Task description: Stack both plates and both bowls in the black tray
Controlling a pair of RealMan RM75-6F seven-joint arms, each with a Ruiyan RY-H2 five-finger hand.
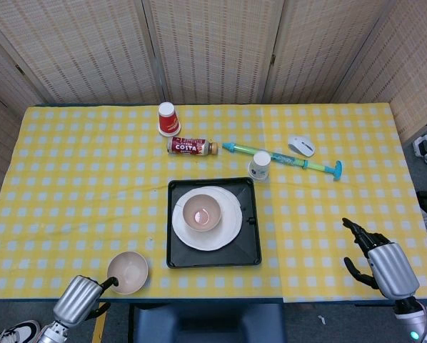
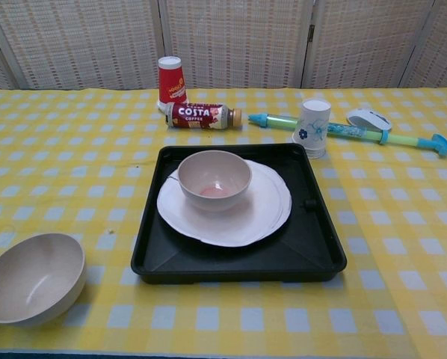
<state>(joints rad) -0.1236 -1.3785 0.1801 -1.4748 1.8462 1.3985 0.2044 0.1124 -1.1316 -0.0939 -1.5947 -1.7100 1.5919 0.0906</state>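
On your worktop (image 1: 71,186) the black tray (image 1: 213,256) carries stacked plates (image 1: 228,229) with one bowl (image 1: 201,212) on top. The second bowl (image 1: 127,272) sits near the front edge, your left hand (image 1: 81,299) beside it, fingers' state unclear. Your right hand (image 1: 379,261) hovers, fingers apart.

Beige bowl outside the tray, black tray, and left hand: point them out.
Beige bowl (image 2: 31,275), chest view, inner hollow.
Black plastic tray (image 2: 313,250), chest view, bare right floor.
Left hand (image 1: 85,298), head view, silver back.
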